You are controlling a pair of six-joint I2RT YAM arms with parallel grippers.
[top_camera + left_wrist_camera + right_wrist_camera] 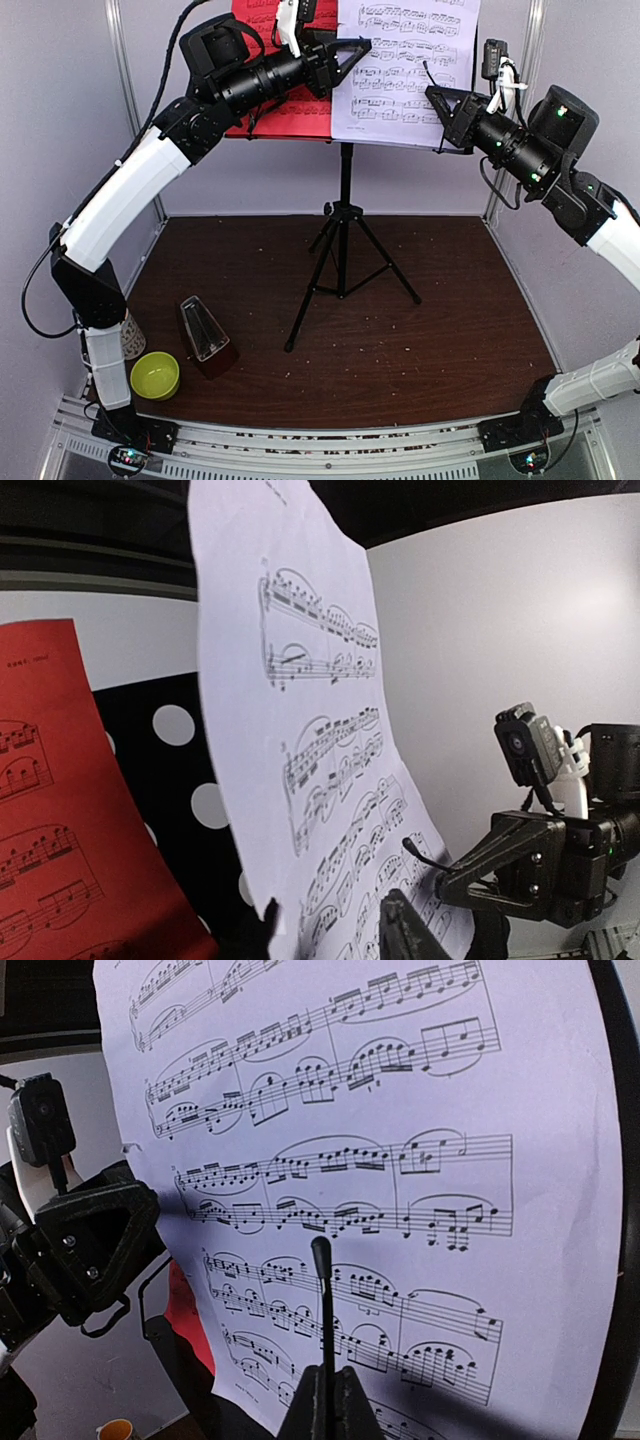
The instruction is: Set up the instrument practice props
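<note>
The black music stand (346, 200) rises from its tripod mid-table, and its perforated desk (150, 770) carries the red sheet (285, 118) on the left and the white sheet (410, 70) on the right. My left gripper (330, 930) is at the white sheet's (300, 730) lower left edge. Its fingers stand apart with that edge between them. My right gripper (327, 1375) is shut on a thin black rod that sticks out toward the white sheet (400, 1160). The dark-red metronome (205, 335) stands at the near left.
A lime-green bowl (155, 375) sits near the left arm's base, and a mug (130, 335) is half hidden behind that arm. The tripod legs (385, 265) spread over the brown table. White walls close in on both sides.
</note>
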